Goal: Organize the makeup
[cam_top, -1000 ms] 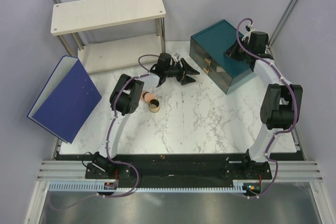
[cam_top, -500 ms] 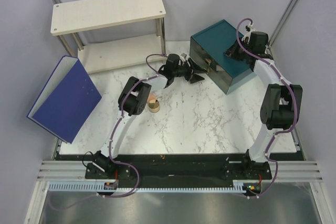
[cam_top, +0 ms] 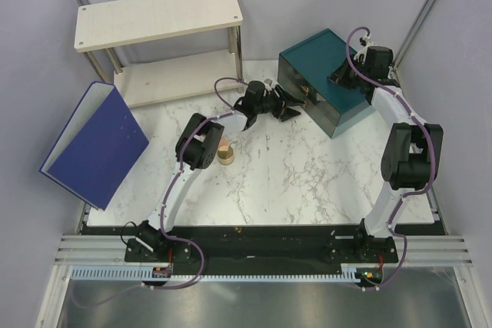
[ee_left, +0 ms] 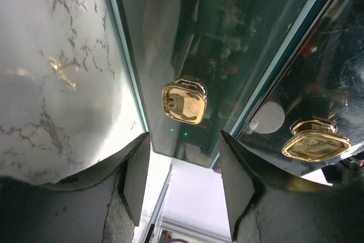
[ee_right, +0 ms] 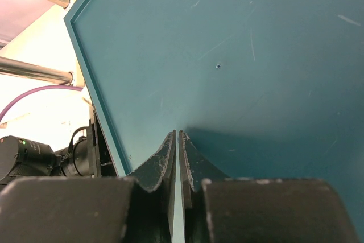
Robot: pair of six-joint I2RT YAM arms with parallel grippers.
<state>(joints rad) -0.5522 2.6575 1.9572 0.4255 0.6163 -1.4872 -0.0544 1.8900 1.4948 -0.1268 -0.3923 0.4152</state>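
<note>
A peach-pink round compact (cam_top: 223, 145) and a gold-rimmed round tin (cam_top: 225, 157) lie on the marble table beside my left arm's elbow. The other makeup items are out of view. My left gripper (cam_top: 290, 105) is open and empty, right at the front of the teal drawer box (cam_top: 323, 55). In the left wrist view the gripper (ee_left: 185, 155) faces a gold drawer handle (ee_left: 183, 101), which sits just beyond the fingertips. A second gold handle (ee_left: 314, 144) is to the right. My right gripper (cam_top: 339, 77) rests shut and empty on the box's top (ee_right: 239, 55), fingertips (ee_right: 172, 140) touching it.
A white two-tier shelf (cam_top: 157, 17) stands at the back left. A blue binder (cam_top: 96, 144) leans at the left edge of the marble table (cam_top: 307, 174). The drawer box stands at the back right.
My left gripper has moved slightly right, at the drawer box's front. The right arm has not moved.
</note>
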